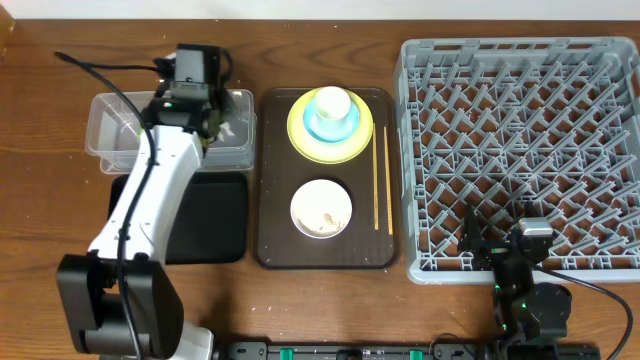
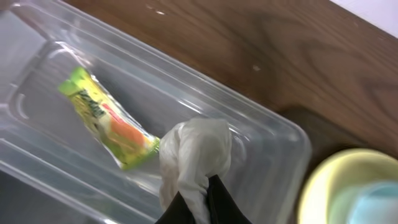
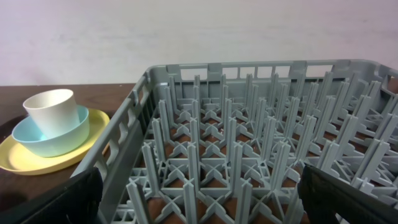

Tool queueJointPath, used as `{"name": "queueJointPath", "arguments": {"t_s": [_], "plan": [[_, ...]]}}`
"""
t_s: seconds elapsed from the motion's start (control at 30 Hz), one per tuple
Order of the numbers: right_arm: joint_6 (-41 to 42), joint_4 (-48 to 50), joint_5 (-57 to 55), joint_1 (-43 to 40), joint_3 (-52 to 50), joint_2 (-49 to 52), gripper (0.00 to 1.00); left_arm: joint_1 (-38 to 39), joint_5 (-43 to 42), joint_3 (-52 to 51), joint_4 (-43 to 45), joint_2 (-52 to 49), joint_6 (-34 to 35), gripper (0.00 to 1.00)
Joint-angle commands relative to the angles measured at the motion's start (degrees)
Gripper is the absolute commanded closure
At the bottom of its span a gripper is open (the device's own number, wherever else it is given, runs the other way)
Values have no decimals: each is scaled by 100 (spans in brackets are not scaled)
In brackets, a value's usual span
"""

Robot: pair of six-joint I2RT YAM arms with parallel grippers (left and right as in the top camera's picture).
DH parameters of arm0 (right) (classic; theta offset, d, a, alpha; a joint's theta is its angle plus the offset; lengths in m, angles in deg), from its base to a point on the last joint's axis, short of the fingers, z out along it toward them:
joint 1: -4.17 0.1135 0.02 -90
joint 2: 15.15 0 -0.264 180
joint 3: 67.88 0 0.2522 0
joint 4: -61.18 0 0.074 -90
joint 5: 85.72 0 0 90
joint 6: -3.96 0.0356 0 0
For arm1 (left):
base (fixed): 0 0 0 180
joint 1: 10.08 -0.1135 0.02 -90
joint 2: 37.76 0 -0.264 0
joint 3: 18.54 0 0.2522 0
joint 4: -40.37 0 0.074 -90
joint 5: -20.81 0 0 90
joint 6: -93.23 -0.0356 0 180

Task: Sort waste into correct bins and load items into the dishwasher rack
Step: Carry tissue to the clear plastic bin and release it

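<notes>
My left gripper (image 1: pixel 212 125) (image 2: pixel 202 186) hangs over the clear tub (image 1: pixel 120 135) (image 2: pixel 273 143), shut on the crumpled white tissue (image 2: pixel 196 152). The yellow-green and orange snack wrapper (image 2: pixel 109 127) lies inside the tub. On the brown serving tray (image 1: pixel 270 180) a small white cup (image 1: pixel 332 102) (image 3: pixel 53 112) sits in the light blue bowl (image 1: pixel 330 128) (image 3: pixel 53 140) on the yellow plate (image 1: pixel 297 130) (image 3: pixel 25 158). Rice scraps (image 1: pixel 325 220) lie in the white bowl (image 1: pixel 321 200). The chopsticks (image 1: pixel 382 180) lie along the tray's right side. My right gripper (image 1: pixel 500 250) (image 3: pixel 202 199) stands open at the grey rack's (image 1: pixel 520 150) (image 3: pixel 249 155) near edge.
The shallow black tray (image 1: pixel 215 220) lies just in front of the clear tub, partly under my left arm. The rack fills the right third of the wooden table (image 1: pixel 40 200), with upright pegs all across it.
</notes>
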Motion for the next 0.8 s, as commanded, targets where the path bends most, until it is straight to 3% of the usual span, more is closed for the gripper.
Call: {"name": "queueJointPath", "arguments": {"t_s": [0.0,0.27,0.43,0.57,0.77], "plan": [[72,-24,-11,-50,-4,-7,1,-140,166,66,116,-249,87,93],[72,-24,-11,-50,-4,-7,1,-181,166,66,264,-817,90,83],[72,-24,-11,-50,-4,-7,1,-184,168,68,376,-898,85,54],[72,-24,-11,-50,-4,-7,1,-166,72,116,393,-785,79,43],[72,-24,-13,-50,-4,-7,1,11,-448,201,-129,-52,24,41]]}}
